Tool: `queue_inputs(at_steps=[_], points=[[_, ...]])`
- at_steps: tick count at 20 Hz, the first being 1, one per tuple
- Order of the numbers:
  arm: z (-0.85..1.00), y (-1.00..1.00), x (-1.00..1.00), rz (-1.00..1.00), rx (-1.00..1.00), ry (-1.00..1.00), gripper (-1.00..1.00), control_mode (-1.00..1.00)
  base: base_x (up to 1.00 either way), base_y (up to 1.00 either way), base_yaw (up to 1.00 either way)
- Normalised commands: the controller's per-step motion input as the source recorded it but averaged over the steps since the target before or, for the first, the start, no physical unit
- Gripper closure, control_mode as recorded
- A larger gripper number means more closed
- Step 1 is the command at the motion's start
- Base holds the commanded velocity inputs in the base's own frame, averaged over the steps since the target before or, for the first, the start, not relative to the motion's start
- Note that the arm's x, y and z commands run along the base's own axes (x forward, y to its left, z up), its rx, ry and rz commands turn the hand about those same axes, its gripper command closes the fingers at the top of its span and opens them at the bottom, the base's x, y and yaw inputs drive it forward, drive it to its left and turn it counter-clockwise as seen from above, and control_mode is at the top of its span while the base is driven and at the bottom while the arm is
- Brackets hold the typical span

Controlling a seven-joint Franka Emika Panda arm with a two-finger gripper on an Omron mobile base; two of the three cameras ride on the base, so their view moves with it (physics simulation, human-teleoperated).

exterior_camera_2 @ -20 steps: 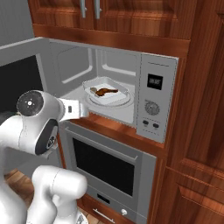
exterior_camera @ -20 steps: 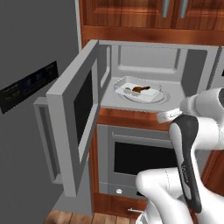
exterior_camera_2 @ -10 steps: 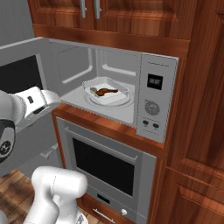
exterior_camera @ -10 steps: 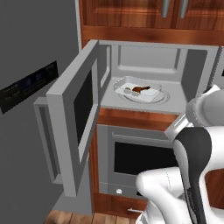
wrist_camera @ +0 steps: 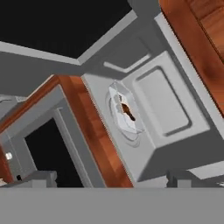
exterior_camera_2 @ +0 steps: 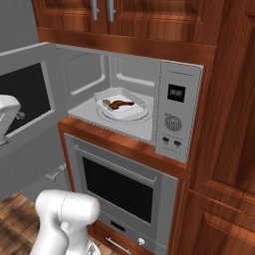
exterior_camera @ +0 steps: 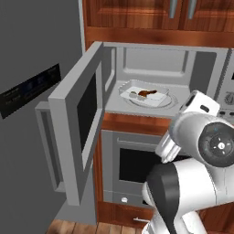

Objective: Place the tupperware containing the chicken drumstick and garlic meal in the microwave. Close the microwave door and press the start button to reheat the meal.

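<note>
The tupperware (exterior_camera: 145,94) (exterior_camera_2: 120,104) rests on the round plate inside the open microwave (exterior_camera: 183,64) (exterior_camera_2: 179,74). In it lie the brown chicken drumstick (exterior_camera: 148,93) (exterior_camera_2: 122,104) and a small garlic bulb (exterior_camera_2: 106,102). The microwave door (exterior_camera: 80,123) (exterior_camera_2: 25,94) stands swung wide to the left. Its button panel (exterior_camera_2: 175,122) is at the right. In the hand view my gripper (wrist_camera: 109,181) is open, fingertips (wrist_camera: 39,177) far apart with nothing between them. It is drawn back from the cavity and looks at the tupperware (wrist_camera: 125,111) from a distance.
Below the microwave an oven (exterior_camera: 137,164) (exterior_camera_2: 119,187) with a dark window sits behind a wooden ledge (exterior_camera_2: 119,142). Wooden cabinets (exterior_camera_2: 224,124) rise above and to the right. A grey fridge wall (exterior_camera: 32,91) stands left of the open door.
My arm has drawn back from the microwave mouth, swinging down and away. The tupperware stays put inside and the door has not moved.
</note>
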Motion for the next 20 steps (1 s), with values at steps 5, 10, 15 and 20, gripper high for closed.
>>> queue_inputs(at_steps=[5, 10, 15, 20], points=[[0.10, 0.49, -0.64, 0.00, -0.28, -0.14, -1.00, -1.00, 0.00, 0.00, 0.00], [0.06, 0.65, -0.38, 0.00, -0.28, -0.05, -1.00, -1.00, 0.00, 0.00, 0.00], [0.01, 0.81, -0.14, 0.00, -0.27, 0.00, -1.00, -1.00, 0.00, 0.00, 0.00], [-0.01, 0.90, -0.01, 0.00, -0.26, -0.07, -1.00, -1.00, 0.00, 0.00, 0.00]])
